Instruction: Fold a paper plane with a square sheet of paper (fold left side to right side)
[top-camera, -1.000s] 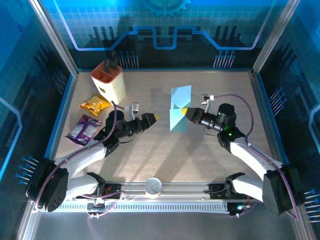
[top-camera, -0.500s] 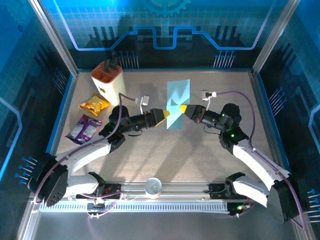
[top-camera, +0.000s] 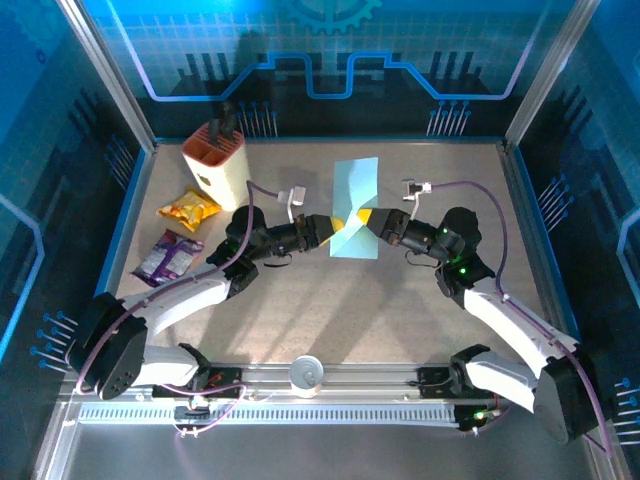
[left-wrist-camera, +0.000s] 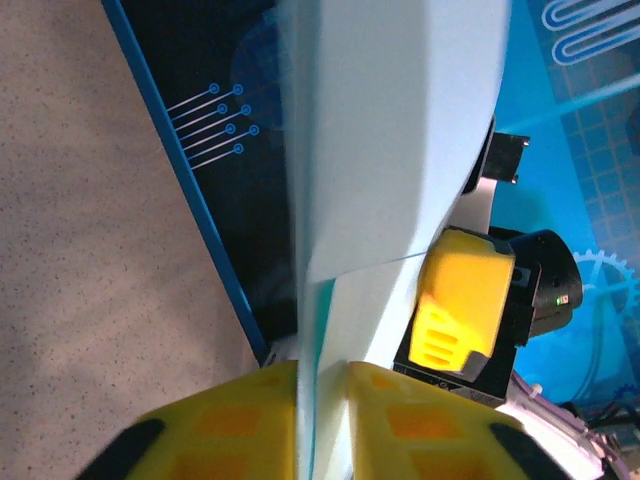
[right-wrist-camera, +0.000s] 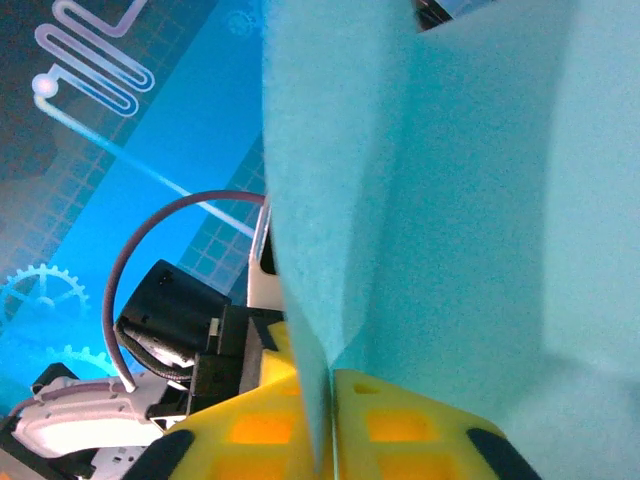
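Since a second ago, the left end effector (top-camera: 327, 229) has been brought rightward across the bench (top-camera: 400, 320) to the left edge of the square sheet of paper (top-camera: 356, 190), and the sheet has been shifted slightly toward it. One sheet is seen, light blue and partly creased, held upright near the middle of the bench between the two end effectors. In the left wrist view its edge is between two closing yellow fingers (left-wrist-camera: 395, 425). The right end effector (top-camera: 366, 220) is closed on the sheet from the opposite side. One cream knife block (top-camera: 218, 165) is placed at the far left, with two snack packets nearer: one yellow (top-camera: 189, 209), one purple (top-camera: 167, 257).
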